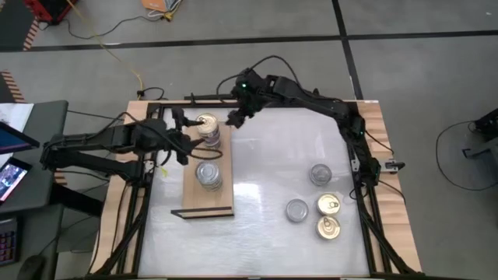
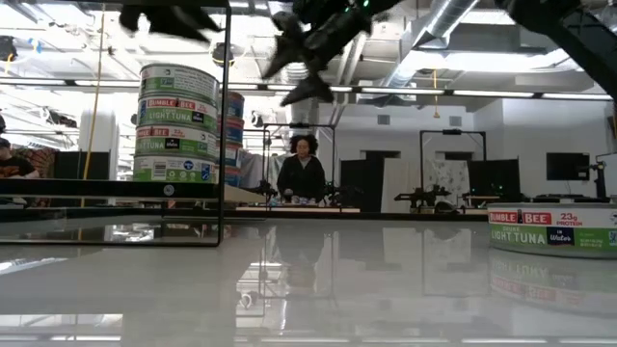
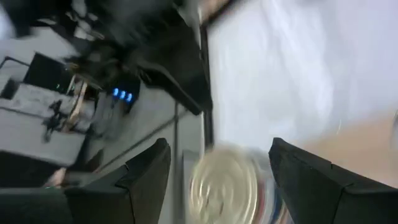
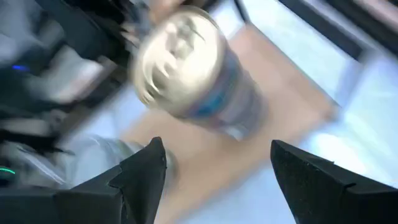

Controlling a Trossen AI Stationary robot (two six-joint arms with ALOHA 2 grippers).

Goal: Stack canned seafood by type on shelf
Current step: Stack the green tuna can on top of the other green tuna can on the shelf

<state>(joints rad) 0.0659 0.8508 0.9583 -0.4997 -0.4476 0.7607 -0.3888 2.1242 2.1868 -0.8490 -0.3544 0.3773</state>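
The white desk [image 1: 257,163] carries the tan shelf [image 1: 204,201] at nine o'clock, with a gold-topped stack [image 1: 207,129] and a silver-topped stack [image 1: 208,174] on it. Four loose tins [image 1: 319,204] lie at four o'clock. Both the left claw [image 1: 185,138] and right claw [image 1: 237,117] are released, empty, flanking the gold-topped stack. A person [image 2: 302,170] stands beyond in the workshop.

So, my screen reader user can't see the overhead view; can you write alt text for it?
Two stacks of tins stand on the shelf: a gold-topped stack and a silver-topped stack. The open left gripper and open right gripper flank the gold one. Four loose tins lie on the table's right.
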